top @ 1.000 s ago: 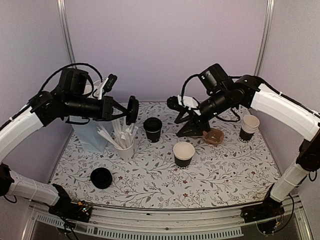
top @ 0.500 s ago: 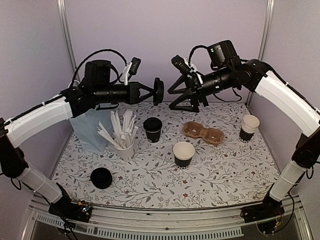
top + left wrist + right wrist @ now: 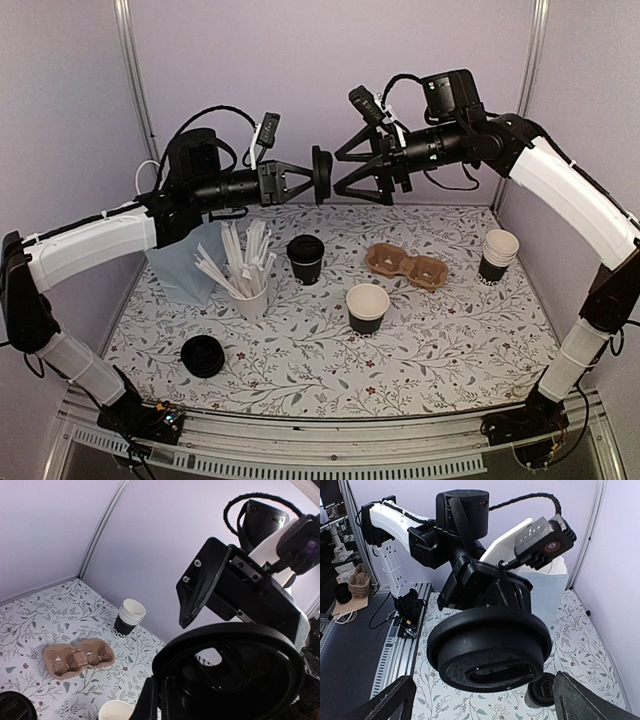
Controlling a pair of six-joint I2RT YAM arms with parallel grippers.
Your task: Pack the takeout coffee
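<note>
— Left pincer (image 3: 309,179) first: what is it doing?

— Clenched on a black lid (image 3: 321,176). It holds the lid on edge, high above the table (image 3: 450,340), with the flat face turned toward the other arm.

— And the right pincer (image 3: 343,178)?

— Spread wide, holding nothing. It points straight at the lid from the opposite side, with its tips just beside it. In its own wrist view the lid sits between its two fingers (image 3: 387,700). I cannot tell whether they touch it.

— Where is the coffee?

— The lidded cup (image 3: 305,258) stands upright on the table, toward the back. It is below the two pincers and well apart from both.

— What is around it?

— To its left is a white cup of stirrers (image 3: 250,298), in front of a pale bag (image 3: 178,268). To its right lies a two-hole cardboard carrier (image 3: 405,266). Nearer the front and a little to the right stands an open cup (image 3: 367,308) with a cream inside. A stack of cups (image 3: 497,256) stands by the right wall. A pile of lids (image 3: 203,355) lies near the front left.
</note>
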